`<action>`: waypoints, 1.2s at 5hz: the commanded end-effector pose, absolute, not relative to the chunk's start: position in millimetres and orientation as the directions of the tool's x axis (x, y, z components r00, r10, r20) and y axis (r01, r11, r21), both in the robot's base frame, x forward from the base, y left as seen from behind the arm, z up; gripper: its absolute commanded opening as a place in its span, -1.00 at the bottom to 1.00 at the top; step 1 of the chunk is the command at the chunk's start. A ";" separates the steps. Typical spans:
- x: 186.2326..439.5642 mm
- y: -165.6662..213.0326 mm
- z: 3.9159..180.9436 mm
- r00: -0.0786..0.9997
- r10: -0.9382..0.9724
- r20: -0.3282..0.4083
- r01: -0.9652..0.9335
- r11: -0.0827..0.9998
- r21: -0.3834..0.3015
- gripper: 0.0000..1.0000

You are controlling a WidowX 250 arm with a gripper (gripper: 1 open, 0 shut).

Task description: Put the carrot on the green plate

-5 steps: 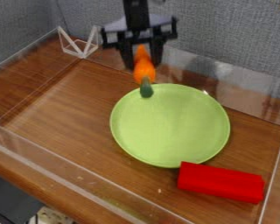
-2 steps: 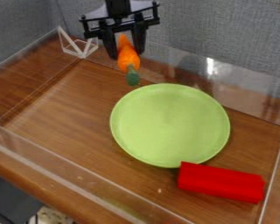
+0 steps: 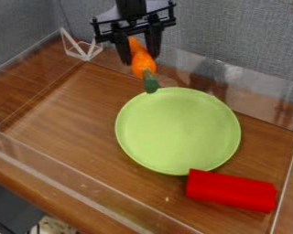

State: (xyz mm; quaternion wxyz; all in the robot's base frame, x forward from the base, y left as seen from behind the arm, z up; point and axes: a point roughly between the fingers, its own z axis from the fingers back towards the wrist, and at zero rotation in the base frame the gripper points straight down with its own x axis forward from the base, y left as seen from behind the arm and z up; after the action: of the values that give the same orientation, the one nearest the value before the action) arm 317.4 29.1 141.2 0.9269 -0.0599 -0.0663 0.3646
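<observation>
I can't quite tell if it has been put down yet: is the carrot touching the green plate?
Apart. The camera view shows the carrot hanging from the gripper, its green tip above the green plate's far rim.

The carrot (image 3: 143, 63) is bright orange with a dark green stub at its lower end. The green plate (image 3: 179, 130) is a plain, even lime green with no pattern. The end effector (image 3: 135, 43) is black. The desk (image 3: 63, 114) is reddish-brown wood with a streaked grain running along its length. A rectangular block (image 3: 230, 189) is solid red. The low walls (image 3: 234, 78) around the desk are clear and colourless, and the backdrop (image 3: 234, 32) is grey.
</observation>
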 end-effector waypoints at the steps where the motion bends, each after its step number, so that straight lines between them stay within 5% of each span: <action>1: 313.2 23.0 154.6 0.746 0.651 0.139 -0.624 0.756 -0.197 -1.00; 4: 316.0 34.0 143.3 0.693 0.702 0.163 -0.672 0.712 -0.204 -1.00; 6: 312.9 48.7 155.3 0.675 0.715 0.182 -0.685 0.699 -0.203 -1.00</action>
State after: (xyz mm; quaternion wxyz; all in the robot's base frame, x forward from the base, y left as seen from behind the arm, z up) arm 308.1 44.8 126.6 0.9192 -0.0510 -0.0771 0.3828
